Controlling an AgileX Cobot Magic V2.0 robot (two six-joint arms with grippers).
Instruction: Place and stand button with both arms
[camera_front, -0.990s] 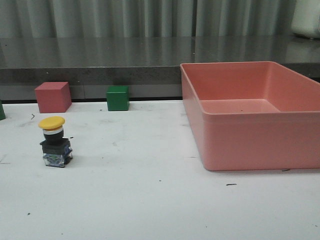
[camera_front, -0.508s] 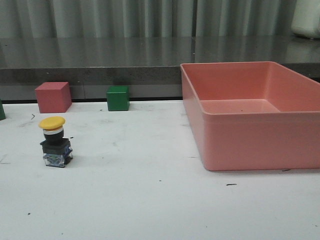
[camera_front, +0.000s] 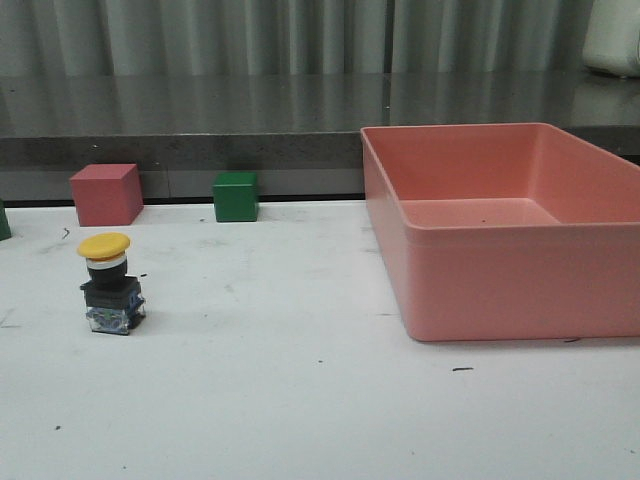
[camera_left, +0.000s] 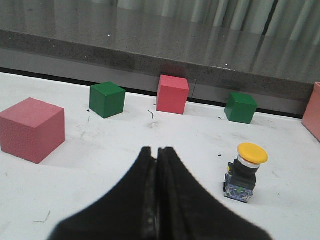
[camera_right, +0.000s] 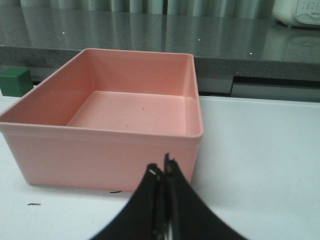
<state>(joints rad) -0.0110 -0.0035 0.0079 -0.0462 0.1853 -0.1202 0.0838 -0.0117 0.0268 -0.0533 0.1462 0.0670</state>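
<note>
Front view: the button (camera_front: 108, 283) stands upright, yellow cap up, near the desk's (camera_front: 300, 400) left edge, so the task looks done. Left wrist view: the left end effector (camera_left: 158, 150) is clenched empty, apart from the button. Right wrist view: the right end effector (camera_right: 161, 172) is clenched, facing the pink bin (camera_right: 100, 135).
</note>
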